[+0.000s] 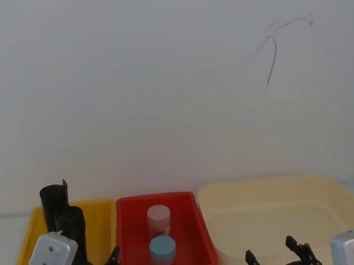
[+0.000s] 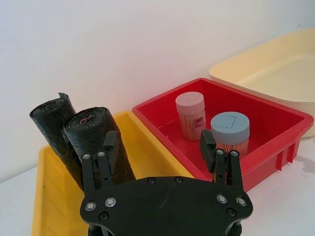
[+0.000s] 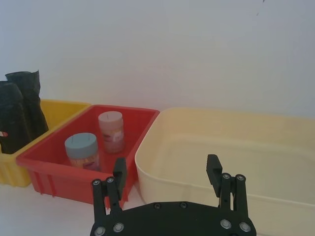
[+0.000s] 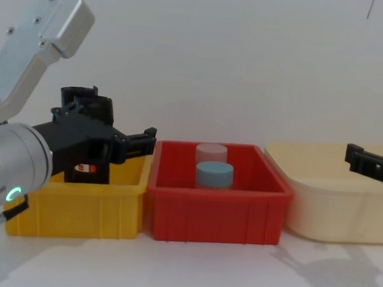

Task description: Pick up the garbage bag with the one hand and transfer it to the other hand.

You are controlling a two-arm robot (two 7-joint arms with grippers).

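Task barely begun.
- Garbage bag (image 2: 101,142) standing upright in yellow bin (image 2: 49,196), touching slimmer black roll (image 2: 49,123); not yet grasped.
- Left gripper (image 2: 158,141) hovering just beside bag, fingers spread, gripping nothing.
- Right gripper (image 3: 166,168) hanging over cream bin (image 3: 275,147), fingers spread, empty.
- Remaining: grasp, lift, handover.

Bright, even, diffuse light fills all 4 views, and the white wall (image 1: 162,79) shows no glare. In the chest view, soft pale grey shadows with fading edges lie on the table (image 4: 190,267) in front of the yellow bin (image 4: 213,216) and the cream tub (image 4: 317,210). The garbage bag (image 2: 96,137) stays very dark, its crinkles catching a faint sheen in the left wrist view, and a small green ring light (image 4: 13,193) glows on the left arm (image 4: 8,158).
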